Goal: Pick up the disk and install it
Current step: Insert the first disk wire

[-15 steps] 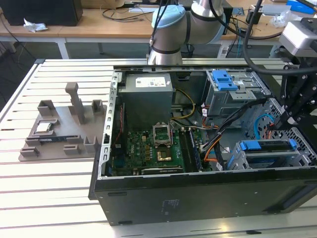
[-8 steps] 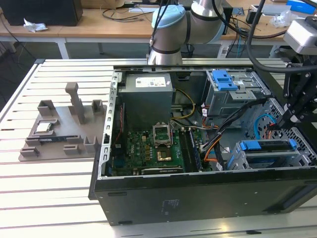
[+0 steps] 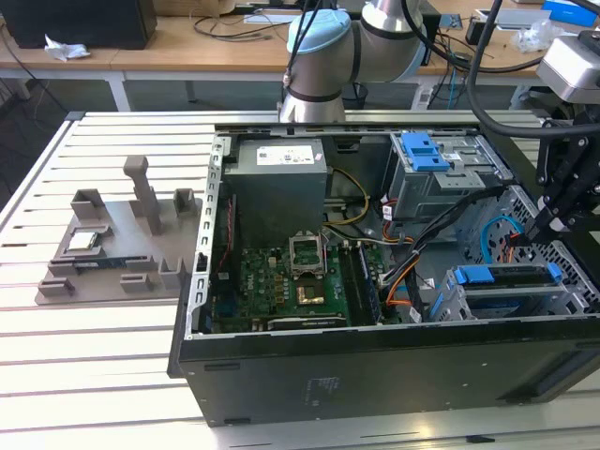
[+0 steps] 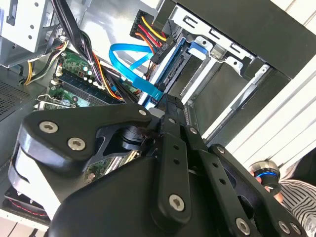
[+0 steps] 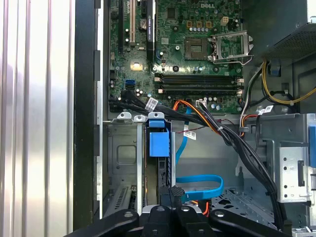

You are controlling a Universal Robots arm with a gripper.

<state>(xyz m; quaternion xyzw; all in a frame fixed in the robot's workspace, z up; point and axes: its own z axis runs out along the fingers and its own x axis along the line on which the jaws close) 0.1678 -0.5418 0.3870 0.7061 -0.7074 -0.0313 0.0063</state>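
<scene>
Exterior view sits high and back, looking down across the slatted table (image 3: 94, 375) into the open computer case (image 3: 375, 375), whole chassis in frame; first wrist view hangs close, staring straight down inside onto the motherboard (image 5: 197, 49); second wrist view, closer yet, peers slantwise past the gripper (image 4: 168, 106); all three share the motherboard and the blue cable (image 5: 197, 181).

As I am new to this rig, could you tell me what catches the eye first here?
The open computer case on the slatted table, its green motherboard bared. At the exterior view's right, the gripper is down at the drive bay, where the disk with its blue bracket sits.
</scene>
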